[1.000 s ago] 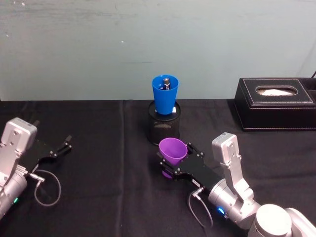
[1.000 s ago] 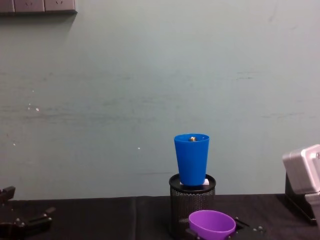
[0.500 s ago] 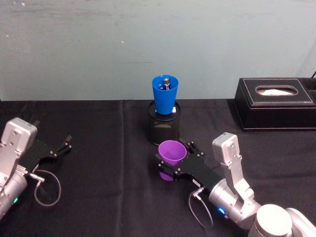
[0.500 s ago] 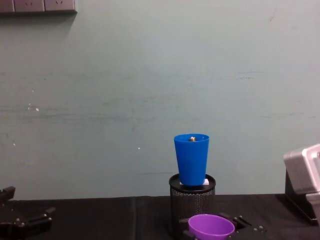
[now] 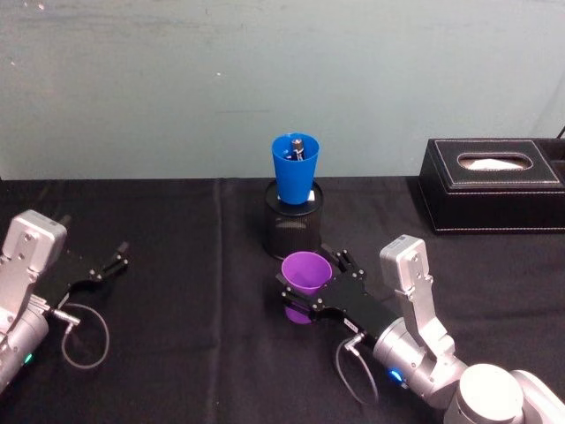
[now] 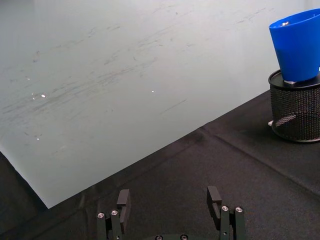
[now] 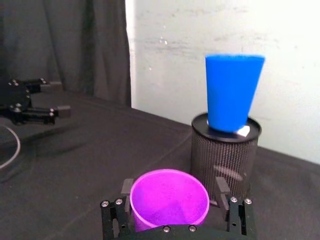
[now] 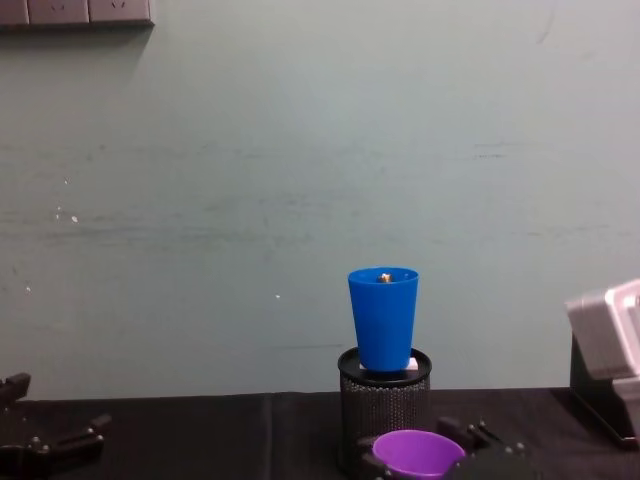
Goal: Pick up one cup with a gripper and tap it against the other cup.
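Broadly, a black cloth-covered table (image 5: 177,353) fills the lower part of the head view, backed by a pale green wall (image 5: 265,79). At the far right of the table sits a black tissue box (image 5: 492,185) with white stitching and a tissue showing in its slot.

Next in size, the right arm reaches in from the lower right, and its right gripper (image 5: 309,294) is open around the purple cup (image 5: 305,275), one finger on each side of the cup's lower body. From the right wrist view the cup's open mouth faces up between the two fingers (image 7: 223,187), and the cup stands upright. It stands just in front of the black mesh pen holder (image 5: 293,226), near it but apart from it.

On top of that holder stands the blue cup (image 5: 295,167), upright, its narrow base resting in the holder's rim, with a small dark object visible inside it. The purple cup is lower than the blue cup and not touching it; the chest view shows the purple rim (image 8: 418,452) below the holder's top.

Far off on the left side of the table, the left gripper (image 5: 112,262) rests low over the cloth with its fingers spread apart and nothing between them.
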Motion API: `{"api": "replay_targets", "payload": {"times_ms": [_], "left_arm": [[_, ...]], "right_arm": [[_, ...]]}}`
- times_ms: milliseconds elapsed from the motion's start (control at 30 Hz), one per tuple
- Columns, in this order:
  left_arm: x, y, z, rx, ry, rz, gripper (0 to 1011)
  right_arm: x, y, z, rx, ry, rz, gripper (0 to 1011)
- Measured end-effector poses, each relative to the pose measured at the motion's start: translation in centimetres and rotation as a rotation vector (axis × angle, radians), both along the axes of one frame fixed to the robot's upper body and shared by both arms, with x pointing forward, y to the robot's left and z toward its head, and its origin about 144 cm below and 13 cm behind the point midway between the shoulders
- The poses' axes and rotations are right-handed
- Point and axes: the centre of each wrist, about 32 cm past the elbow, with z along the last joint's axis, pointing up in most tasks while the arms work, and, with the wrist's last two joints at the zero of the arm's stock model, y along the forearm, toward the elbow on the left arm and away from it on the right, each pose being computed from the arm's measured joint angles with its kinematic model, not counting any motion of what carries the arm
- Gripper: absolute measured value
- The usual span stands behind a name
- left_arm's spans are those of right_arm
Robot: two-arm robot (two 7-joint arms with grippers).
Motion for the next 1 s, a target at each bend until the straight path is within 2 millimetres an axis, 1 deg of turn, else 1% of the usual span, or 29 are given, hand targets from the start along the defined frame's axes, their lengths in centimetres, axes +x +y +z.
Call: {"api": "replay_targets", "payload": {"times_ms": [200,500,633,767,1000], "left_arm": [[0.0,0.0,0.0,0.000,0.000,0.000,1000],[0.0,0.0,0.0,0.000,0.000,0.000,1000],[0.0,0.0,0.0,0.000,0.000,0.000,1000],[0.0,0.0,0.0,0.000,0.000,0.000,1000],[0.0,0.0,0.0,0.000,0.000,0.000,1000]], "right_arm": [[-0.1,0.3,1.2,0.001,-0.040,0.015,1002],[-0.5,0.5,3.7,-0.001,-0.113,-0.005,1003],[-1.1,0.0,4.7,0.011,-0.136,-0.065,1002],[-2.2,-0.6,5.5,0.016,-0.140,-0.167,1002],[-3.6,-1.8,6.0,-0.005,-0.129,-0.333,1003]]}}
